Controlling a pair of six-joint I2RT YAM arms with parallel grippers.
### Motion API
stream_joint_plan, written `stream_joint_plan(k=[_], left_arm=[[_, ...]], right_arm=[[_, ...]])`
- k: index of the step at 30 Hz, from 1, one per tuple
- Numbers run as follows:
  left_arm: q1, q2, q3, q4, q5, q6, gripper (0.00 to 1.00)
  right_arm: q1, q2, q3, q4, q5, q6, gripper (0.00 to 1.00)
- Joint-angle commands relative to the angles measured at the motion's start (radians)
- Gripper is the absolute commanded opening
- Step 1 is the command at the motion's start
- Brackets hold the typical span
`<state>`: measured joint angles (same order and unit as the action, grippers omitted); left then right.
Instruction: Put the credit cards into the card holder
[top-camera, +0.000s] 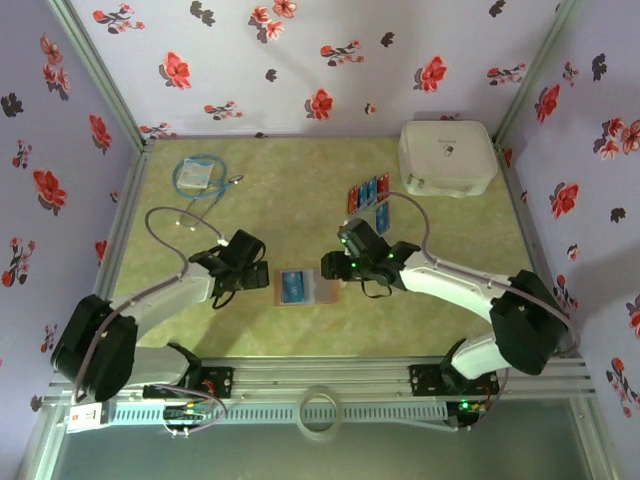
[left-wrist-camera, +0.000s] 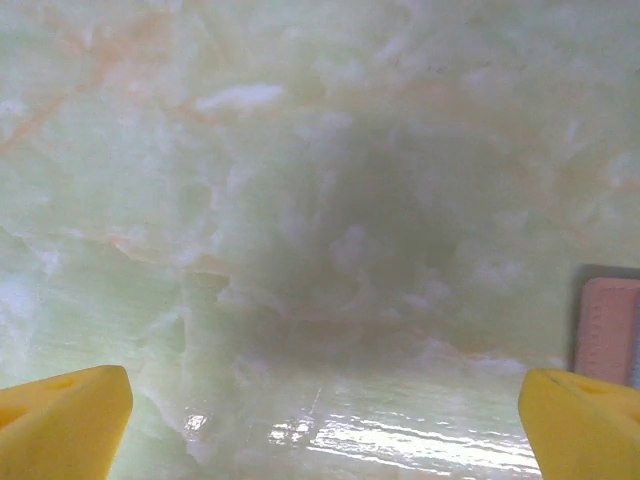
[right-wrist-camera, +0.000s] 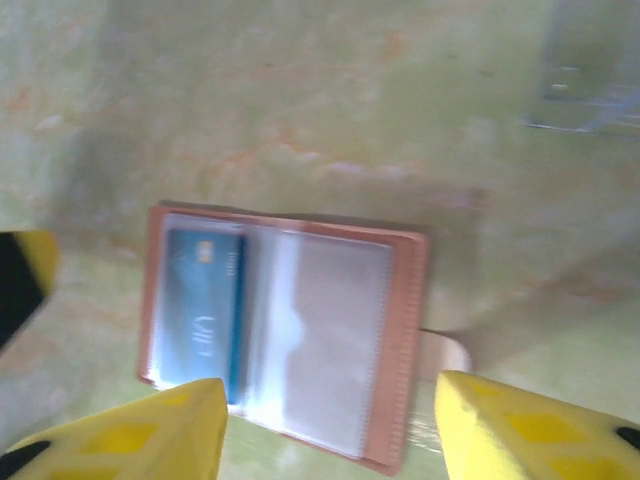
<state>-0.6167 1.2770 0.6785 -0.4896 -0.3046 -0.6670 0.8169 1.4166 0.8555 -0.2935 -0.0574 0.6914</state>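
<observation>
Reddish-brown, roughly square folding card holder (top-camera: 305, 287), leather-like with a stitched rim, lies opened flat at the centre front of the bench, between the two grippers. It has two greyish clear plastic pockets inside. In the right wrist view, the left-hand pocket carries one blue card (right-wrist-camera: 205, 305) with pale print, and the other pocket reads plain grey. A small tan tab juts from the holder's right edge. That view is blurred.

The loose credit cards (top-camera: 368, 192) are small thin rectangles, red and blue. They sit in a tight cluster further back and to the right, well apart from the holder, with a single blue one (top-camera: 382, 218) just in front.

Right gripper (right-wrist-camera: 330, 430), with yellow fingers, hangs over the holder's back right corner. Its jaws are partly spread and nothing is clamped.

Left gripper (left-wrist-camera: 325, 420) hangs low over bare bench just left of the holder. Its jaws are spread to full width and hold nothing.

Bench (top-camera: 300, 200) has a glossy pale-green marble pattern with orange veining.

A white rounded-corner plastic box (top-camera: 447, 157) sits at the back right, near the card cluster. A blue stethoscope looped around a whitish packet lies at the back left.

Walls (top-camera: 300, 70) are lilac fabric printed with red and dark flowers.
</observation>
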Motion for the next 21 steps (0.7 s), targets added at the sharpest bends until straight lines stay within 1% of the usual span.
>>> stream_joint_plan(k=[1,5,8,10,12,13,17,18,19,21], left_arm=[[0.006,-0.070,-0.030,0.042,0.056,0.035,1.00],[0.006,-0.143,-0.096,0.185,0.186,0.030,1.00],[0.006,-0.153,-0.125,0.253,0.245,0.012,1.00],[0.005,-0.138,-0.135,0.282,0.278,0.003,1.00],[0.000,-0.121,-0.144,0.310,0.303,-0.005,1.00],[-0.004,-0.112,-0.148,0.326,0.312,-0.009,1.00],[-0.025,-0.074,-0.160,0.380,0.328,-0.021,1.00],[-0.030,-0.063,-0.160,0.391,0.333,-0.021,1.00],[-0.034,-0.047,-0.160,0.403,0.336,-0.022,1.00],[-0.042,-0.020,-0.158,0.428,0.343,-0.023,1.00]], right_arm=[[-0.025,-0.025,-0.055,-0.008,0.044,0.009,0.60],[-0.028,0.013,-0.064,0.024,0.026,0.008,0.60],[-0.028,0.059,-0.063,0.058,0.008,0.014,0.60],[-0.030,0.093,-0.064,0.076,0.006,0.015,0.57],[-0.030,0.115,-0.067,0.091,0.005,0.014,0.50],[-0.032,0.126,-0.069,0.102,0.003,0.013,0.45],[-0.033,0.142,-0.082,0.132,-0.008,0.012,0.17],[-0.033,0.145,-0.085,0.138,-0.012,0.014,0.12],[-0.033,0.145,-0.089,0.145,-0.016,0.017,0.07],[-0.033,0.148,-0.096,0.162,-0.030,0.023,0.00]])
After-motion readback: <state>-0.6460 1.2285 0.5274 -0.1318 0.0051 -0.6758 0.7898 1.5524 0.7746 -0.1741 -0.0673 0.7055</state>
